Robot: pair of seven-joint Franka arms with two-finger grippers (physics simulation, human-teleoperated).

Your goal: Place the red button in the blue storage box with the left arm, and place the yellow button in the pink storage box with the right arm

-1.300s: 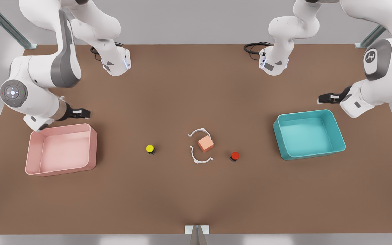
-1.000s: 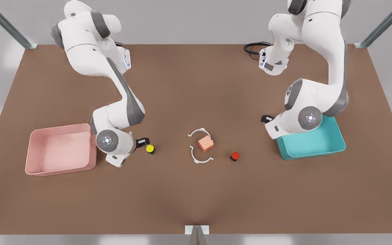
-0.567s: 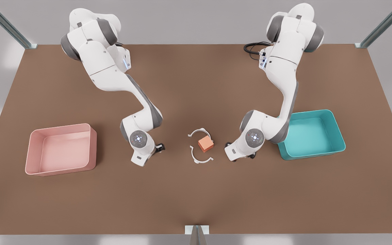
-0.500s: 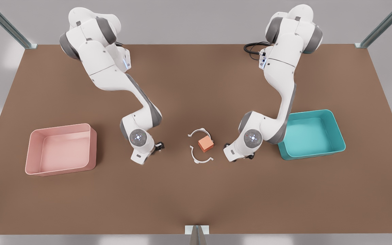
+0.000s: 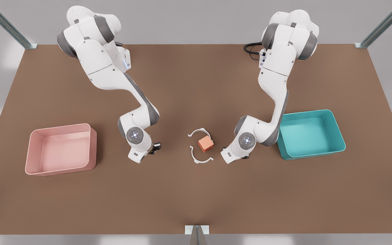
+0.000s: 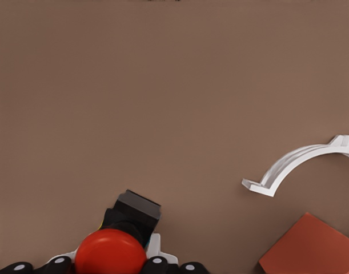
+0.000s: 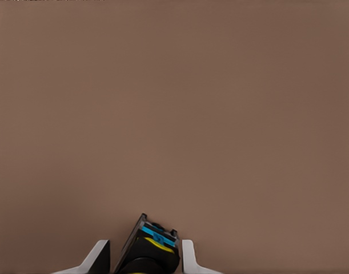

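1. The left gripper [image 6: 114, 268] is clamped on the red button [image 6: 111, 251] near the table [image 5: 196, 197] centre, beside the orange cube [image 6: 311, 245] (white arc [image 6: 297, 168] nearby).
2. The right gripper [image 7: 141, 258] is closed around the yellow button [image 7: 148, 251], between the pink storage box [image 5: 36, 143] and centre.
3. The blue storage box [image 5: 337, 131] sits toward the table's opposite end.

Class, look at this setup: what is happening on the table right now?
Both arms are down at the buttons. The left end effector straddles the red button near the blue storage box; the right end effector brackets the yellow button near the pink storage box. Both boxes hold nothing yet.
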